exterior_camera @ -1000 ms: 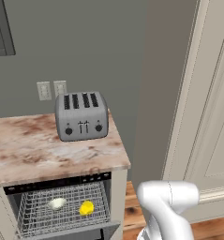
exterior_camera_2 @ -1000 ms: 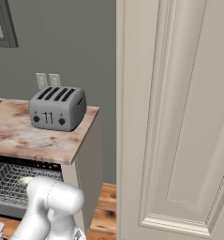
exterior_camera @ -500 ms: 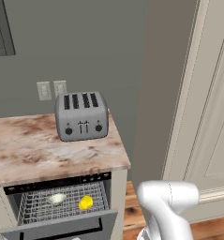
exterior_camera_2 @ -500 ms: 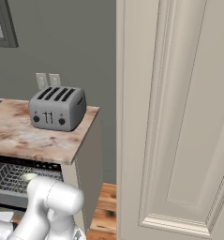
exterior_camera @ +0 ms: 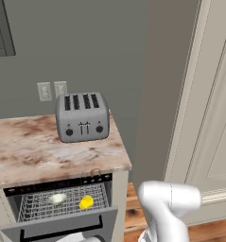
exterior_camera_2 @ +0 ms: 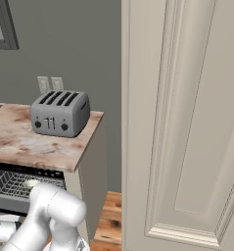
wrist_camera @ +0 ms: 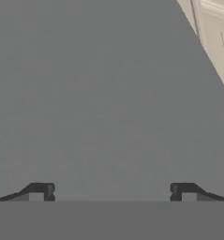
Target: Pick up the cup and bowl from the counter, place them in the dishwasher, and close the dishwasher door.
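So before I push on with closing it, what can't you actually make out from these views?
- Dishwasher door: left base view, its lower part is cut off by the bottom edge.
- Cup: right base view, hidden behind the arm.
- End effector: hand view, fingertips spread wide apart with nothing between them; whether they touch the grey surface ahead is unclear.
- Cup: too small to tell upright or tipped.

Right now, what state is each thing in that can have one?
cup: in the dishwasher rack, off the counter.
bowl: in the rack, left of the cup.
dishwasher door: partly raised, not shut.
claw: open, holding nothing.
toaster: upright on the counter, slots empty.
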